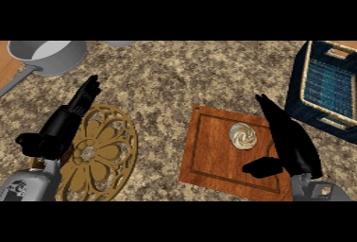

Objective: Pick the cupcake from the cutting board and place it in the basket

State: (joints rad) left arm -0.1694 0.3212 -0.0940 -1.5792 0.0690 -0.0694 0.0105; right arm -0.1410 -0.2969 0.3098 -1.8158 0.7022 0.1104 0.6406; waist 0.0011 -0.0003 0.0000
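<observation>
A cupcake [243, 135] with a pale swirled top sits on the reddish wooden cutting board [216, 160], toward its far right part. My right hand [291, 142] lies open just to the right of the cupcake, fingers straight and pointing away, thumb [263, 167] spread out over the board's near right part. It does not touch the cupcake. A dark blue woven basket [314, 94] with a tan rim stands at the right edge, beyond the hand. My left hand [66, 123] stays open at the left, fingers straight, over a carved wooden trivet.
A round carved wooden trivet [105, 153] lies at the lower left. A grey saucepan [49, 54] with a long handle stands at the far left corner. Another grey rim [120, 43] peeks in at the top edge. The counter [160, 94] is speckled stone.
</observation>
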